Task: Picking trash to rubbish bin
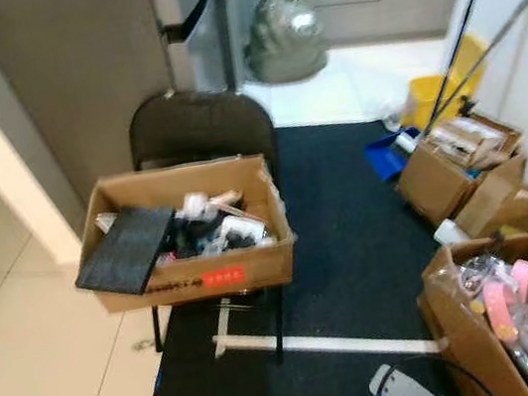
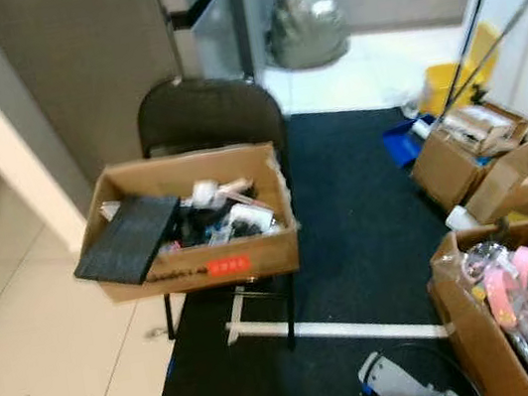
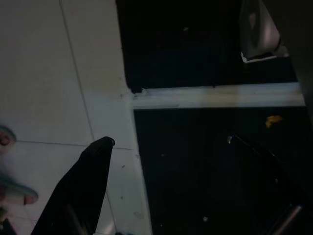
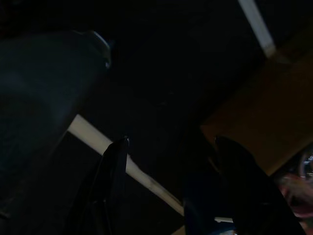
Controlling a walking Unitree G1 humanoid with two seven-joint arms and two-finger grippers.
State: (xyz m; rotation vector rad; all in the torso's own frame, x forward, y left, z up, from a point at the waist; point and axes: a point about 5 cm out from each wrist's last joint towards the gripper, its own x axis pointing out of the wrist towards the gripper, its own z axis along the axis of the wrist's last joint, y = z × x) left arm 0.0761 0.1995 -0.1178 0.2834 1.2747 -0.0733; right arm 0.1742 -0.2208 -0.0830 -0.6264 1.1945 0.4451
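Note:
A full grey-green rubbish bag point(image 1: 283, 34) sits on the pale floor at the far end of the room. In the left wrist view a small yellow scrap point(image 3: 273, 120) lies on the black carpet point(image 3: 205, 171). My left gripper point(image 3: 168, 141) hangs over the carpet's edge, open and with nothing between its fingers. My right gripper point(image 4: 172, 140) hangs in the dark above the carpet beside a cardboard box point(image 4: 264, 103); it is open and holds nothing.
A black folding chair point(image 1: 198, 128) bears an open cardboard box point(image 1: 196, 274) of clutter. More boxes point(image 1: 461, 172) and a yellow bucket point(image 1: 434, 96) with mop handles line the right wall. A white strip point(image 1: 327, 344) crosses the carpet, and my grey right arm hangs above the carpet.

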